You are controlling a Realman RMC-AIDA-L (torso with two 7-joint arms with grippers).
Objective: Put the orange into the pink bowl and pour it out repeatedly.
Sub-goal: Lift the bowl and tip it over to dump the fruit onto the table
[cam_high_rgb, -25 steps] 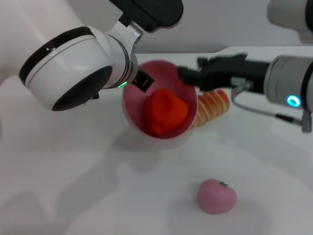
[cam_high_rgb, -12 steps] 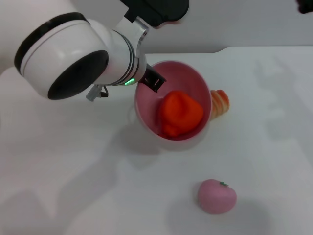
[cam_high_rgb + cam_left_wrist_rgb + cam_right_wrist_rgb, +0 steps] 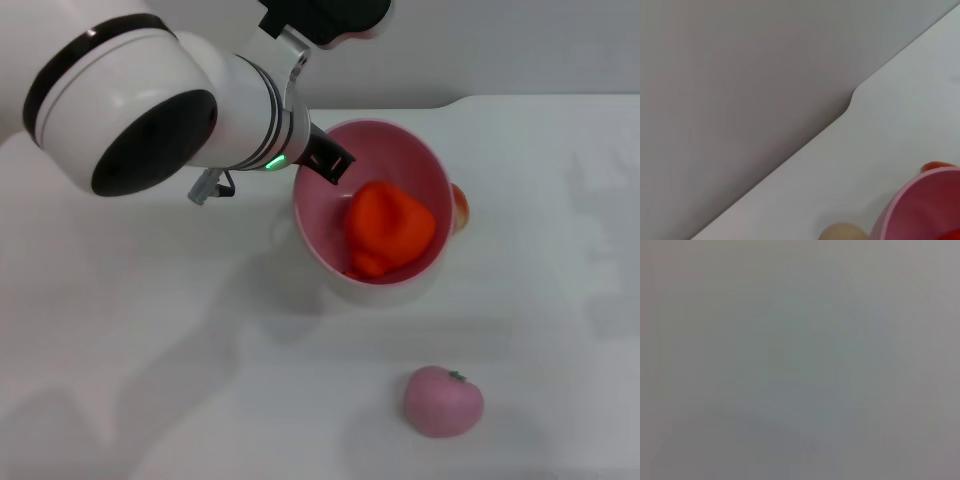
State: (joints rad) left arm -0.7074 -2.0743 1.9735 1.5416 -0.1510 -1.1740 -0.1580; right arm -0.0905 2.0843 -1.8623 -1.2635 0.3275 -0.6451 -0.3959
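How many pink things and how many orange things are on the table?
Pink: 2 - the pink bowl and a small pink toy fruit.
Orange: 2 - the orange inside the bowl, and a striped orange thing peeking out behind the bowl.
Total: 4

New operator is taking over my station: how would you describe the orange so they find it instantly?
Find the big white left arm; its hand grips the rim of the tilted pink bowl. The orange lies inside that bowl, glossy red-orange and lumpy. The small pink apple-like toy sits alone on the table, nearer the robot.
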